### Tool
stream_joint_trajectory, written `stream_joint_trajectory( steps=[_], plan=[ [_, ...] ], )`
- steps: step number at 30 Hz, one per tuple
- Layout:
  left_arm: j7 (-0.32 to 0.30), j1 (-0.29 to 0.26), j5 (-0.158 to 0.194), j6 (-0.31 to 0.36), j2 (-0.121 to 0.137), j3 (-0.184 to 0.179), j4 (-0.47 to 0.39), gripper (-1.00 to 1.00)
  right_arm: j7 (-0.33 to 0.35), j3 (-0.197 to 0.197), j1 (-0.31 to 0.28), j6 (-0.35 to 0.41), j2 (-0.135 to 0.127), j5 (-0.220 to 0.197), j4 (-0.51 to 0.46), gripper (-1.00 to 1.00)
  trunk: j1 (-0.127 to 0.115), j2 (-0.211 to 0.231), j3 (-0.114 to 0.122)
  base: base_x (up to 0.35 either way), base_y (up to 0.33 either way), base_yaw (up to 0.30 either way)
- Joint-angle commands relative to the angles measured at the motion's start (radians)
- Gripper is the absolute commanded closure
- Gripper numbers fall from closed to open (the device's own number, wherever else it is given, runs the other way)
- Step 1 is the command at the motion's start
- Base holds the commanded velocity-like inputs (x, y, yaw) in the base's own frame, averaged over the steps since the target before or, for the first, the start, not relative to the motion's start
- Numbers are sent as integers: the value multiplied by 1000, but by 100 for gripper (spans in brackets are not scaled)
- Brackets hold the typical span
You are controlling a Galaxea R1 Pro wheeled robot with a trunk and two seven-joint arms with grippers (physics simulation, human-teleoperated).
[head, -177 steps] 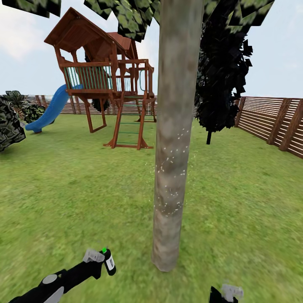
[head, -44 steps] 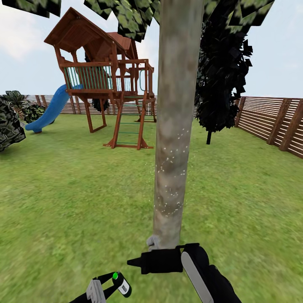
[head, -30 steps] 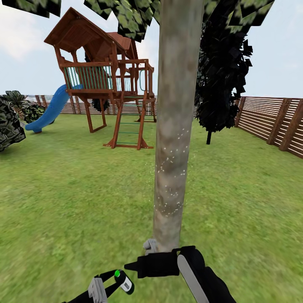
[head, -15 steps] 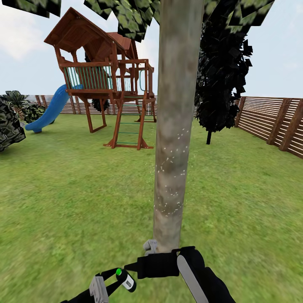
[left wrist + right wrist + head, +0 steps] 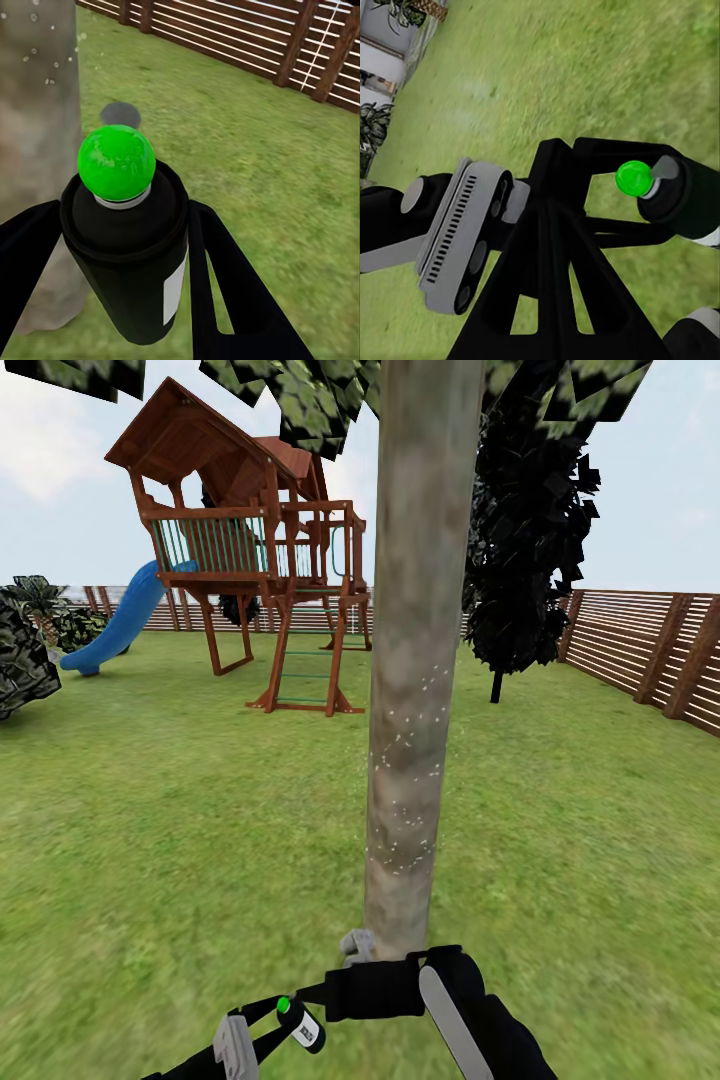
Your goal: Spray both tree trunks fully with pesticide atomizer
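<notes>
The garden [image 5: 150, 810] lawn spreads to the slatted fence [image 5: 650, 650]. A thick tree trunk [image 5: 410, 690] carries white pesticide [image 5: 405, 800] specks. Near its base, the left end effector [image 5: 285, 1028] is clamped on the pesticide atomizer [image 5: 297, 1025]. The right end effector [image 5: 320, 992] points beside it, fingers together.

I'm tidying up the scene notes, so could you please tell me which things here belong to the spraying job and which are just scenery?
Belongs to the job:
pesticide atomizer, held in the left end effector
tree trunk
pesticide specks on the bark

Just scenery:
wooden playhouse
blue slide
dark conifer
slatted fence
</notes>
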Motion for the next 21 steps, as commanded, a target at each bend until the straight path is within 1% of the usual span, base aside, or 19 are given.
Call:
stream_joint_trajectory(
  steps=[1,6,8,9,12,21],
  plan=[
    [-3,-2,11,-2,1,-5,0,100,4,-1,-1,4,0,3,0,100,1,-2,-2,0,0,0],
    [-4,-2,11,-2,2,-5,-1,100,4,-6,-1,3,-1,2,6,100,1,-2,-2,0,0,0],
    [-4,-2,11,-2,2,-5,-4,100,-3,-7,-1,-34,-1,2,19,100,1,-2,-2,0,0,0],
    [-4,-2,11,-2,3,-5,-5,100,-22,-7,-1,-56,0,-2,25,100,1,-2,-2,0,0,0],
    [-4,-1,11,-2,3,-5,-6,100,-45,-7,-1,-75,0,-7,30,100,1,-2,-2,0,0,0],
    [-4,1,11,-2,5,-5,-20,100,-53,-5,-1,-80,2,-8,38,100,1,-2,-2,0,0,0]
  ],
)
